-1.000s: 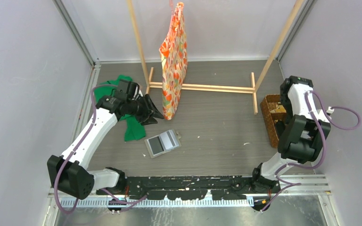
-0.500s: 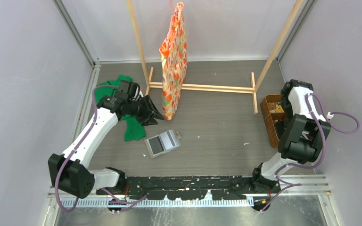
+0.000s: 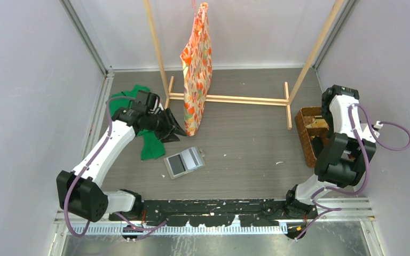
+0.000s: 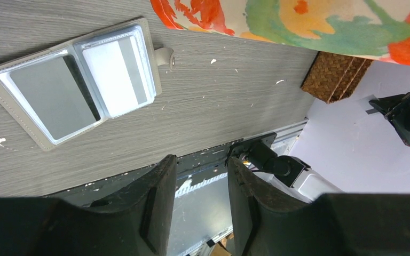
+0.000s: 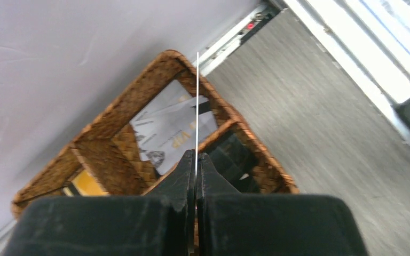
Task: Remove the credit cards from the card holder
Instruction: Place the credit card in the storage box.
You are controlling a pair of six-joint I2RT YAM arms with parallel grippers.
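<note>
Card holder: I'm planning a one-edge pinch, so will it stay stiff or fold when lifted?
Likely to fold: the card holder lies open with a hinge line between two panels. Its surface looks glossy, so it is probably slippery. It looks thin and flat, so it is probably light.

Open worktop (image 3: 245, 154) lies near and right of the card holder (image 3: 184, 161). The floral bag (image 3: 196, 69) and wooden rack (image 3: 229, 99) block its far side. Green cloth (image 3: 150, 145) and the parted left pincer (image 3: 177, 130) crowd its left. At the right edge the right pincer (image 5: 196, 154), pinching a card (image 5: 197, 96), hangs over the basket (image 3: 303, 140).

Bright, even light and soft shadows; the right wrist view is slightly blurred, with glare on the metal rail (image 5: 371, 56).
</note>
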